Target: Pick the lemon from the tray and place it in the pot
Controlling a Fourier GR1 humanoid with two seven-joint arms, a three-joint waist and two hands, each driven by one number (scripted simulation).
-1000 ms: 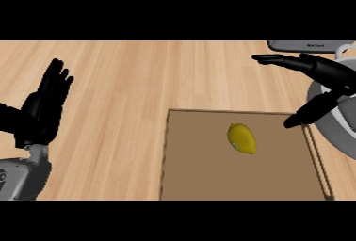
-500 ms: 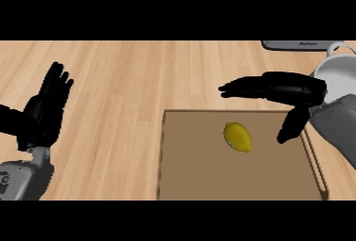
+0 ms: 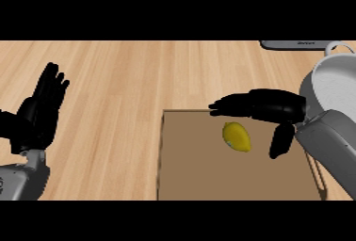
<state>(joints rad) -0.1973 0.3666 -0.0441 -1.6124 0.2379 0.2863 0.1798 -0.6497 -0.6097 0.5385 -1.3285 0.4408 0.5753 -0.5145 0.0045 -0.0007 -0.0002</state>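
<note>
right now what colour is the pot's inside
White to pale grey inside the pot, seen best in the head view.

The light is bright and even all over the wooden counter (image 3: pixel 139 75). No spot looks dark or too shiny. The tray (image 3: pixel 201 174) looks flat brown with no glare. The lemon (image 3: pixel 237 136) glows bright yellow with a darker edge below. The black right hand (image 3: pixel 268 106) shows little detail. The pot (image 3: pixel 337 87) looks soft grey inside.

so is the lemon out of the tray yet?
No, still in. The lemon lies on the tray floor; the right hand is above it, fingers and thumb spread either side, not closed on it.
</note>
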